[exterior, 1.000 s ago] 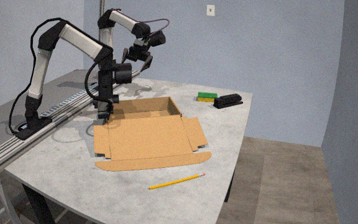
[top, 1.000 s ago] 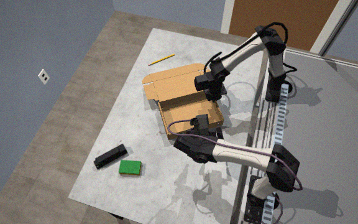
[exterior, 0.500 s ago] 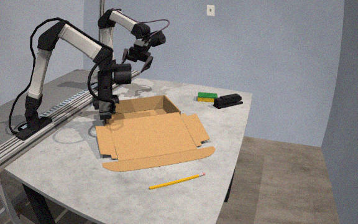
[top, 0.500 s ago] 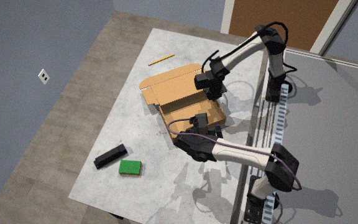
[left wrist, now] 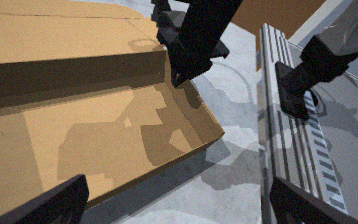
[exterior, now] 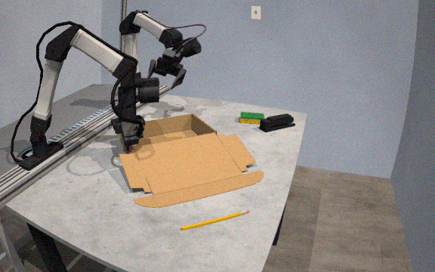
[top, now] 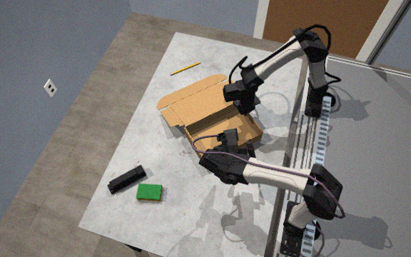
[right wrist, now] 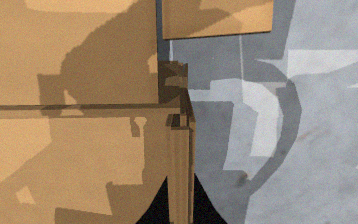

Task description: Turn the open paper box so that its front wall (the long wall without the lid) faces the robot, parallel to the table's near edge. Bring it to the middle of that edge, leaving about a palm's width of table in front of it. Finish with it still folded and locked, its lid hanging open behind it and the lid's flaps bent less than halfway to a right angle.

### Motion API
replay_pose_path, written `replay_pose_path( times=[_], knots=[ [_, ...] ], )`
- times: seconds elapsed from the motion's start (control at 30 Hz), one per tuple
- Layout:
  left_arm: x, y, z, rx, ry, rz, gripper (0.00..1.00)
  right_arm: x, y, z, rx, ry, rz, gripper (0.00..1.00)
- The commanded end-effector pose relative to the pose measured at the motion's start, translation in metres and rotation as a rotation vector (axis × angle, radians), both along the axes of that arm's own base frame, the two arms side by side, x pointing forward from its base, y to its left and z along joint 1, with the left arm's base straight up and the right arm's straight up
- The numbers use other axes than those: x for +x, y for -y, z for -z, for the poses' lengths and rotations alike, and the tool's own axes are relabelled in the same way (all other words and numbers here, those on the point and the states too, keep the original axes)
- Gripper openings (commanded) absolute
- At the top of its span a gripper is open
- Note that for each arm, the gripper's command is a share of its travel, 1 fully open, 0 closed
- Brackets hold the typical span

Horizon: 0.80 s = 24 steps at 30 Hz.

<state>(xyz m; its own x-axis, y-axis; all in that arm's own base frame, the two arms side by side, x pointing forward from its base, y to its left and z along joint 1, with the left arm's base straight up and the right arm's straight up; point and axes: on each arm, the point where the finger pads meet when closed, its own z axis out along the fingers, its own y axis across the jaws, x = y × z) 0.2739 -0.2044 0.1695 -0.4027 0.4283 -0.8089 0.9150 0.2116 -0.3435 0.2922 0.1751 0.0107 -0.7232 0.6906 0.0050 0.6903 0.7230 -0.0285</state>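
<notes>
One hand (top: 245, 111) (exterior: 128, 148) (right wrist: 181, 182) gripping box wall (top: 253, 123) (left wrist: 195, 107) (right wrist: 179, 160).

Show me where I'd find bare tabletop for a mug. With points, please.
Between the box (top: 198, 107) (exterior: 183, 159) (left wrist: 10, 37) (right wrist: 95, 150) and stapler (top: 127, 179) (exterior: 277, 122); also from the pencil (top: 185, 68) (exterior: 215, 221) to the table's end beyond it. Crowded: the box's end by the right gripper (top: 246, 110) (exterior: 128, 146) (left wrist: 176, 82) (right wrist: 181, 176).

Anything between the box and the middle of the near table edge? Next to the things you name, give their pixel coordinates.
No loose object visible there: the stapler (top: 127, 179) (exterior: 276, 122), sponge (top: 149, 192) (exterior: 251, 118) and pencil (top: 185, 68) (exterior: 215, 220) lie off that path. The left gripper (top: 250, 150) (exterior: 166, 73) hangs above, by the box's (top: 223, 137) (exterior: 180, 134) (left wrist: 95, 135) (right wrist: 95, 150) front wall.
</notes>
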Motion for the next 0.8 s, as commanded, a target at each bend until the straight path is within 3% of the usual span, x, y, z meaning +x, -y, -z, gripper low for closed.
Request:
replay_pose_path(
  times=[0.0, 0.77],
  knots=[
    [0.0112, 0.0066, -0.0113, -0.010, 0.050, 0.004, 1.00, 0.0082, 0.0014, -0.0092, 0.024, 0.047, -0.050, 0.00],
    [0.0159, 0.0130, -0.0129, -0.013, 0.051, 0.001, 1.00, 0.0117, 0.0077, -0.0092, 0.023, 0.047, -0.215, 0.00]
  ],
)
